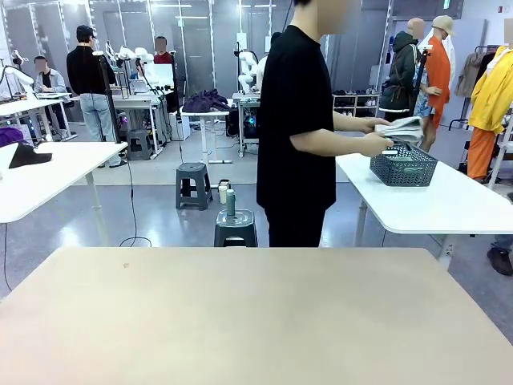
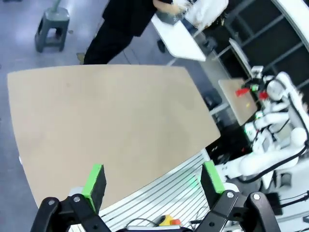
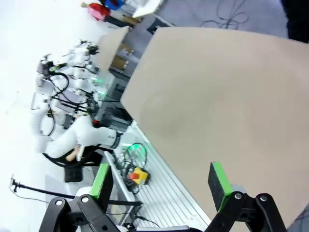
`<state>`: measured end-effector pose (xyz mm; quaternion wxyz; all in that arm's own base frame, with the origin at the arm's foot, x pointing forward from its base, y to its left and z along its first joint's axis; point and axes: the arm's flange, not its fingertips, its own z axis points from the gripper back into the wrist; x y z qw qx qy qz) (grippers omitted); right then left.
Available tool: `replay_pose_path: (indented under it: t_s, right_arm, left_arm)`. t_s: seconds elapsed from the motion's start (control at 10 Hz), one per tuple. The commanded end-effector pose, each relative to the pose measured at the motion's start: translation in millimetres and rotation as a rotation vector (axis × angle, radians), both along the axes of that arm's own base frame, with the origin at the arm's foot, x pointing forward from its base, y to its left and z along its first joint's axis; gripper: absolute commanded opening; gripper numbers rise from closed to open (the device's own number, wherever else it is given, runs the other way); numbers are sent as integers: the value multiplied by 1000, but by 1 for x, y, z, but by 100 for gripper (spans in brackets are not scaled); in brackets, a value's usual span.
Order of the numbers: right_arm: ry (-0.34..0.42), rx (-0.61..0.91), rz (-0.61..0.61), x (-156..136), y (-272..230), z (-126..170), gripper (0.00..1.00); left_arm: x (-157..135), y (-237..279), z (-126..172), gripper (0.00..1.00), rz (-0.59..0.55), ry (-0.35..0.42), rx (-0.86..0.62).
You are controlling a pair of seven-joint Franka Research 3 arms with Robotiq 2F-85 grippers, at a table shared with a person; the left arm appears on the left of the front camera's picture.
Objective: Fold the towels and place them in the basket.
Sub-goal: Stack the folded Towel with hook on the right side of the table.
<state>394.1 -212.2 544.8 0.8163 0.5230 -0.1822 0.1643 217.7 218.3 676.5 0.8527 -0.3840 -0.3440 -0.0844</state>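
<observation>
- Left jaws point(image 2: 152, 181) and right jaws point(image 3: 161, 186) both stand spread, holding nothing, above the bare worktop point(image 1: 240, 321).
- The towels point(image 1: 401, 128) are in the person's hands point(image 1: 377, 143), over the basket point(image 1: 403, 167) on a side table point(image 1: 449, 204) well apart from the jaws; a reach there risks striking the person.

The big tan desk point(image 1: 256, 313) has nothing on it (lots of room to move). A person point(image 1: 300, 128) stands past its far edge, by the white side desk point(image 1: 449, 208).
</observation>
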Motion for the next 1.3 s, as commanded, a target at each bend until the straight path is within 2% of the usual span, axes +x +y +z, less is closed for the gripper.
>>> replay_pose_path:
  t_s: [0.0,0.2,0.3,0.4,0.5,0.6,0.7,1.2]
  right_arm:
    - [40,84,54,0,-11,-21,100]
    - [106,130,50,-9,-24,-40,100]
    - [99,138,49,-12,-29,-41,100]
    - [88,146,55,-12,-27,-43,100]
    - [116,149,62,-6,-22,-51,100]
    - [112,118,69,1,-16,-58,100]
    - [128,137,46,-13,-27,-51,100]
    - [128,137,46,-13,-27,-51,100]
  left_arm:
    - [-23,25,-33,100,52,13,-109]
    - [-41,53,-60,100,87,46,-167]
    - [-43,61,-72,100,104,84,-195]
    - [-43,61,-76,100,99,104,-199]
    - [-40,55,-74,100,86,108,-184]
    - [-35,49,-76,100,81,152,-152]
    - [-46,64,-83,100,122,117,-197]
    - [-46,64,-83,100,122,117,-197]
